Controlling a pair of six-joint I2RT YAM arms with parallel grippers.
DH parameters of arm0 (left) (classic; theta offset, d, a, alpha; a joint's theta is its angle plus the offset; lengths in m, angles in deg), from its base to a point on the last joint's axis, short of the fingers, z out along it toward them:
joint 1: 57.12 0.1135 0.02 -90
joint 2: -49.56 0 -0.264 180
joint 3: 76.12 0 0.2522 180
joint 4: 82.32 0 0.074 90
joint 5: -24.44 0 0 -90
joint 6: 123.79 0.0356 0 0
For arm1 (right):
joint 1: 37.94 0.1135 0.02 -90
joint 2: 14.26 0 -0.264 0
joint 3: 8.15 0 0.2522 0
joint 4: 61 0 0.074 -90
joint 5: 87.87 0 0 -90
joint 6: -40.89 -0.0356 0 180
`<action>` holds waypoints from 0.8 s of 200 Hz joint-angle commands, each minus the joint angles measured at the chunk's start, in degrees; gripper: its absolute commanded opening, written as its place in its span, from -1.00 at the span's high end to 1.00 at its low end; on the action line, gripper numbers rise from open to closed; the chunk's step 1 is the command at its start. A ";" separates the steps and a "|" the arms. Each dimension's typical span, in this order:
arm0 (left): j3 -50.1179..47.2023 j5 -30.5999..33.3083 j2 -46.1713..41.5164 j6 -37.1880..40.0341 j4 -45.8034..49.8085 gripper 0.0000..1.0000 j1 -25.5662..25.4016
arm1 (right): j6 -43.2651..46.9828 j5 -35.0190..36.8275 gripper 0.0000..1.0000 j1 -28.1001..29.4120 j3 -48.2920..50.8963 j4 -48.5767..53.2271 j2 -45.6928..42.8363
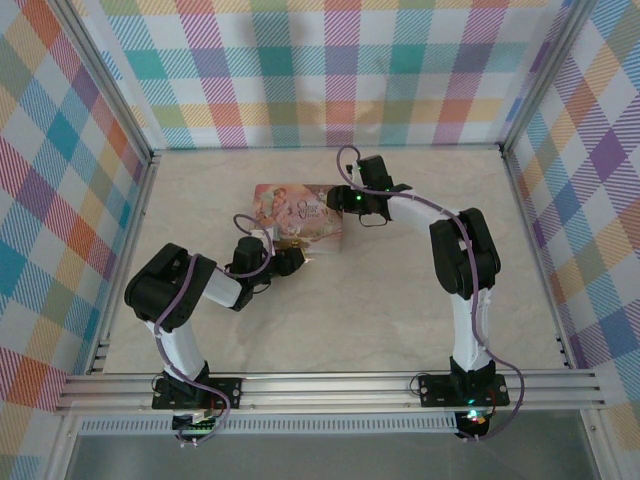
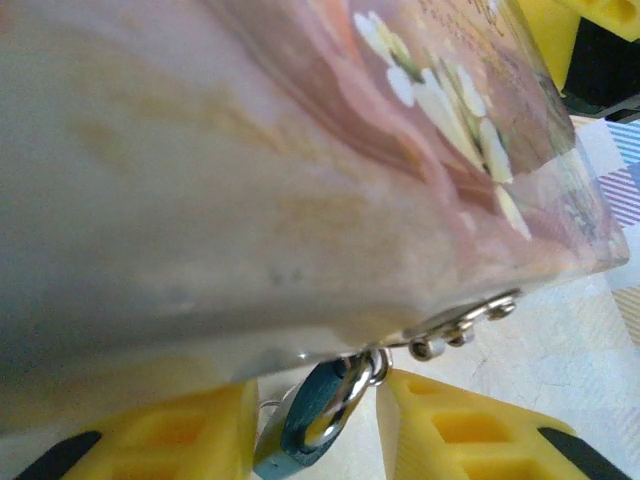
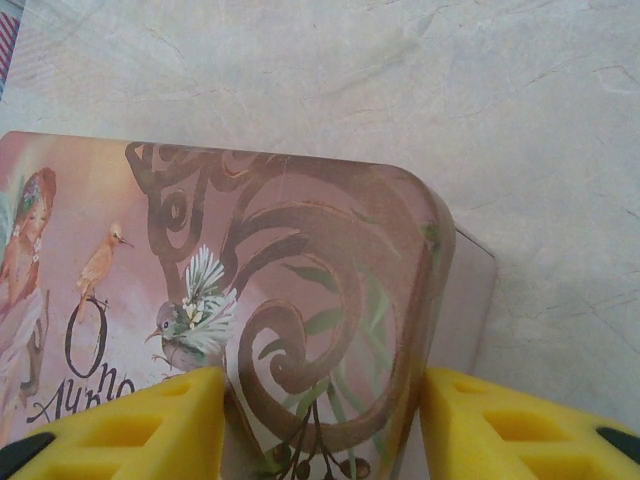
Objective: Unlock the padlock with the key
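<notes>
The little teal padlock (image 2: 300,432) dangles from the hasp (image 2: 460,325) on the tin (image 2: 250,200)'s front edge, flanked by the left gripper (image 2: 318,395), pinched or not I can't tell, while the right gripper (image 3: 322,385) straddles the tin's opposite corner, grip equally unclear; light, hard and slippery-looking, it's best held by its flat body.

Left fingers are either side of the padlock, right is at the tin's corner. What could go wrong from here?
1. The padlock hangs loose from the hasp on the tin, between the open fingers of the left gripper; closing could swing or twist it away.
2. The right gripper straddles one corner of the tin; a pull on the padlock may pivot or slide it.
</notes>
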 commanded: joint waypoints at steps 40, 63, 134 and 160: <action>3.35 -2.78 2.48 -1.03 -0.11 0.67 0.98 | 0.15 -1.72 -0.02 1.79 3.88 2.02 -1.94; 3.69 -4.04 2.85 -1.29 0.33 0.82 1.25 | -0.29 -1.87 -0.01 1.77 5.91 0.74 -3.23; 9.48 -13.26 -3.50 -2.08 22.64 0.94 1.87 | 7.20 5.19 0.03 4.87 21.67 -2.33 -19.02; 12.08 -15.13 -5.41 -2.70 29.81 0.96 1.95 | 9.52 7.54 0.06 7.53 29.30 -4.26 -25.83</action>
